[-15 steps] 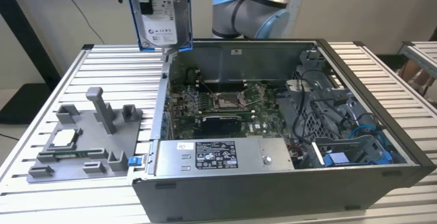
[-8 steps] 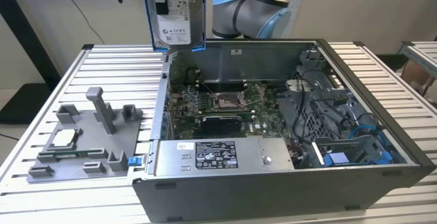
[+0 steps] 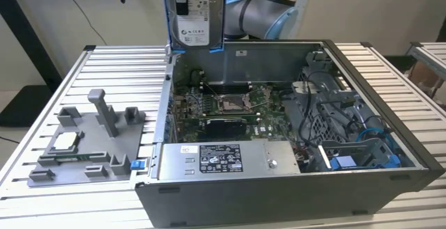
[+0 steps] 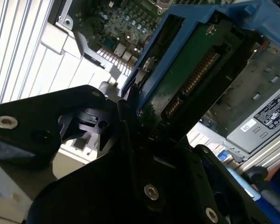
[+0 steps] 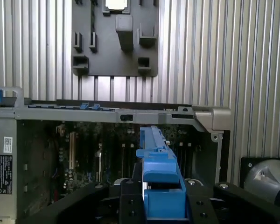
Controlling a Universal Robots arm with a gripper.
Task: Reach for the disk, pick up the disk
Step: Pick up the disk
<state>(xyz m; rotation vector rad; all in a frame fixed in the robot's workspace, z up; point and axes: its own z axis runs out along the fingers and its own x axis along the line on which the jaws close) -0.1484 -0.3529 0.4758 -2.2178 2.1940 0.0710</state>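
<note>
**Operator:** Since the task covers a reach and a pick-up, what is the status of each step?

**Technician:** Both steps read as complete. The gripper (image 5: pixel 162 205) is clamped on the disk (image 5: pixel 159 158). In both wrist views its black fingers (image 5: pixel 130 198) press against opposite sides of the blue bracket, and no gap is visible between finger and bracket.

**Operator:** Where is the disk located?

**Technician:** In the exterior view the disk (image 3: pixel 197 17) hangs upright in the air with its white label facing the camera. It is above the rear wall of the computer case (image 3: pixel 279 197), toward the exterior view's left. It touches neither the case nor the slatted table (image 3: pixel 42 82). The second wrist view shows the disk's other face (image 4: pixel 191 70), with a green circuit board and a connector row.

**Operator:** Does any part of the task remain?

**Technician:** By judgement, none. The disk is clear of every support and is carried by the arm (image 3: pixel 268 9) alone. Contact is confirmed, but the firmness of the hold cannot be verified from these views.

**Operator:** Could the held item be a different component?

**Technician:** No. The small square chip (image 3: pixel 65 141) lies on the grey fixture plate (image 3: pixel 91 156) at the exterior view's left, well apart from the gripper. The blue drive cage (image 3: pixel 355 158) sits inside the case at the exterior view's right, also well apart.
</note>
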